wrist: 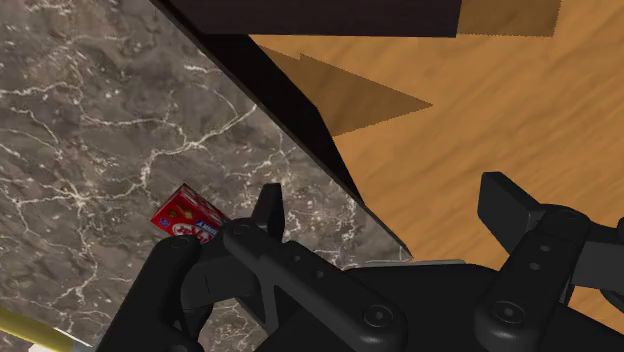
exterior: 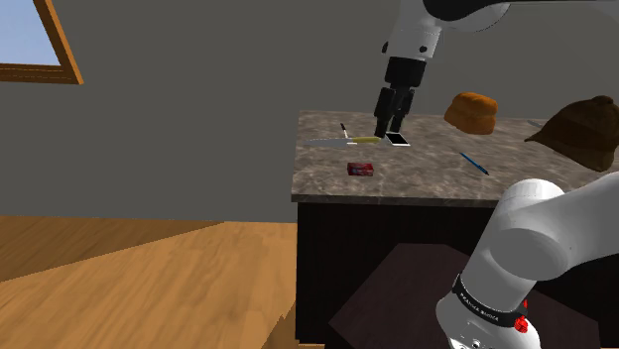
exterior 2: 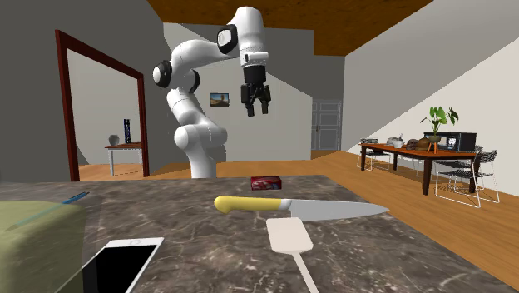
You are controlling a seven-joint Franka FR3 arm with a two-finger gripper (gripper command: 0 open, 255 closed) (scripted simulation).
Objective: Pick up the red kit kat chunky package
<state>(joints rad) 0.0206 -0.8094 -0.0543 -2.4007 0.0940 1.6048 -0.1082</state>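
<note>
Knife (exterior 2: 301,208), spatula (exterior 2: 289,237), phone (exterior 2: 121,265) lie near red package (exterior 2: 266,181).

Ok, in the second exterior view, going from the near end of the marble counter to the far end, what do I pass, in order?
white phone → yellow-handled knife → red package. The white spatula lies level with both phone and knife, so it is left out of the order.
</note>
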